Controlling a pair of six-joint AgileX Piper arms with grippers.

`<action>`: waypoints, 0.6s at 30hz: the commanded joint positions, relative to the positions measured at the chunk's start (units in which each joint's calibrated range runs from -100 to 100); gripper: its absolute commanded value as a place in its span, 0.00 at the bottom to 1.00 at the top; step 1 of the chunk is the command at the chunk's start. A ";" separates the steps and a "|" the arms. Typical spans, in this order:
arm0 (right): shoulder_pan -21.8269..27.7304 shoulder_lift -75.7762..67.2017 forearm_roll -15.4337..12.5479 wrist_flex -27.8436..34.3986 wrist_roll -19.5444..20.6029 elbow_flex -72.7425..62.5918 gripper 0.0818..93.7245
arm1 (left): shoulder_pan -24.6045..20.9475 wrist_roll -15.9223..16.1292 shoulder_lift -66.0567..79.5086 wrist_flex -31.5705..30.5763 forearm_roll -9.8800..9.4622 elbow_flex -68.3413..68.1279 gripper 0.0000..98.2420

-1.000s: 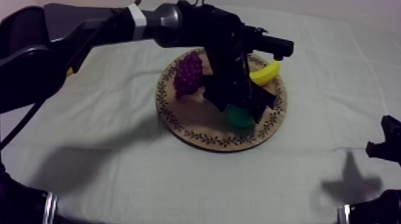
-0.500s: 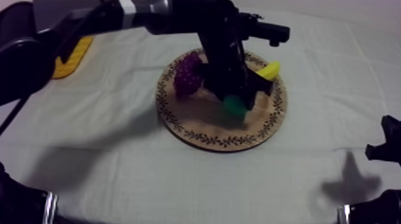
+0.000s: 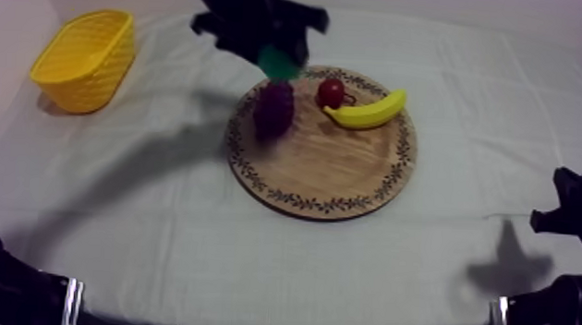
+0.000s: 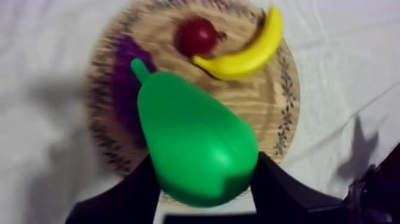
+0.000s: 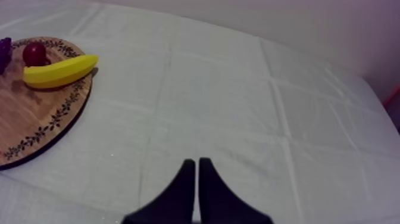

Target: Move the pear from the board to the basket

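The near edge of the desk (image 3: 254, 265) is bare cloth, a wide open strip reaching up to the wooden board (image 3: 330, 201). My right end effector (image 5: 197, 164) sits low at the near right side. It is clenched on nothing, fingers pressed together, well apart from the board with open cloth ahead of it.

On the board, the bunch of grapes (image 3: 273, 110) sits at the left. The small red fruit (image 3: 330, 92) and the banana (image 3: 366, 110) lie just beside each other toward the far rim.

My left end effector (image 4: 205, 164) is grasping the pear (image 4: 190, 137), a black finger on each side of its fat end. The pear hangs in the air above the board's far left rim, over the grapes.

Farther left, near the desk's far corner, stands the yellow basket (image 3: 81, 60), well apart from the board, with open cloth between them.
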State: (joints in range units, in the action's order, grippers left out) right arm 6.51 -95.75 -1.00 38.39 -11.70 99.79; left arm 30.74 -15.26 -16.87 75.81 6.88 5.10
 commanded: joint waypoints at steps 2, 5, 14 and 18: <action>0.00 -0.01 0.00 0.00 -0.03 -0.01 0.00 | -3.12 -0.25 10.30 1.85 -1.92 -0.21 0.42; 0.00 -0.01 0.00 0.00 -0.04 -0.01 0.00 | -6.30 0.02 14.92 4.06 -3.97 1.01 0.43; 0.00 -0.01 0.00 0.00 -0.05 -0.01 0.00 | -17.23 1.87 21.12 6.78 -9.55 4.30 0.45; 0.00 -0.01 0.00 0.00 -0.05 -0.01 0.00 | -22.31 3.47 20.03 5.37 -10.75 3.27 0.46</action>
State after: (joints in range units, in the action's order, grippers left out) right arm 6.51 -95.75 -1.00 38.39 -11.74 99.79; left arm 12.06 -12.34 3.50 81.74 -3.71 8.63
